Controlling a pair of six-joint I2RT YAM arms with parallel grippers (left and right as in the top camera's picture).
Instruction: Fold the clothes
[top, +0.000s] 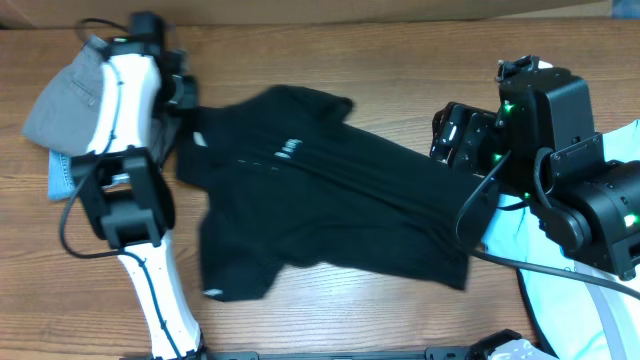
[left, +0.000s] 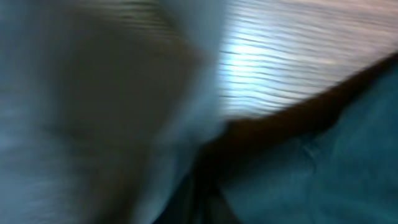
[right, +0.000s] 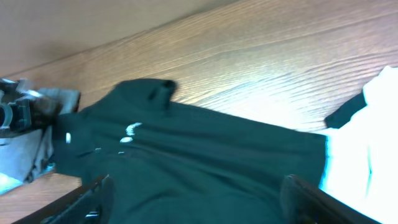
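Observation:
The black T-shirt (top: 330, 200) lies spread and wrinkled across the middle of the table, with a small white logo (top: 288, 150) on it. My left gripper (top: 184, 98) is at the shirt's upper left edge. The left wrist view is blurred and shows only dark fabric (left: 336, 155), pale cloth and wood, so its jaws cannot be made out. My right gripper (top: 450, 135) is over the shirt's right edge. In the right wrist view its fingers (right: 199, 199) are spread wide and empty well above the shirt (right: 205, 149).
A grey garment (top: 65, 95) and a blue cloth (top: 58, 178) lie at the far left beside the left arm. A white and pale blue cloth (top: 560, 300) lies at the lower right under the right arm and shows in the right wrist view (right: 373, 137).

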